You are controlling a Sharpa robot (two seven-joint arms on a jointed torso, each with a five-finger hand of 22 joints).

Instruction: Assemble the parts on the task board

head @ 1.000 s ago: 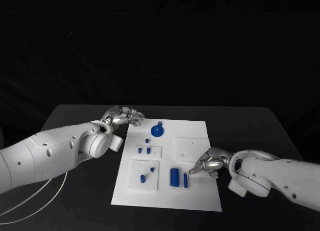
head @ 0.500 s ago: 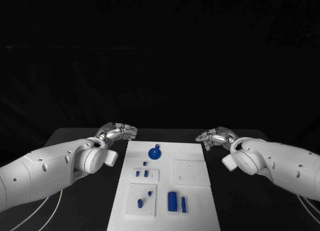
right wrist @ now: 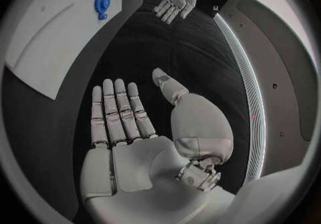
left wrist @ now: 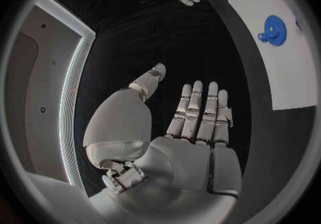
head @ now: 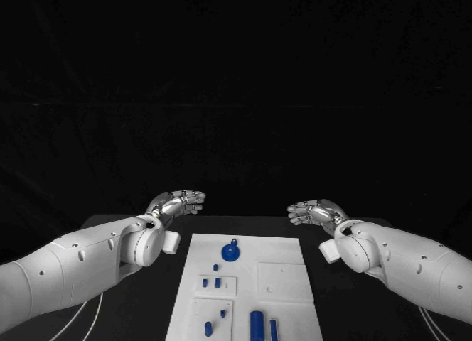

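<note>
Both hands raised off the table — left hand (head: 178, 202) at 10 o'clock of the task board (head: 282, 250), right hand (head: 316, 211) at 2, fingers apart, holding nothing. Blue parts (head: 231, 251) lie on the board. Fits start or finish — no step in hand.

A black tabletop (head: 369, 241) sits under everything. Thin white cables (head: 87, 312) hang down over its edge on both sides.

Head looks down; wrists share task board (head: 287, 250).
</note>
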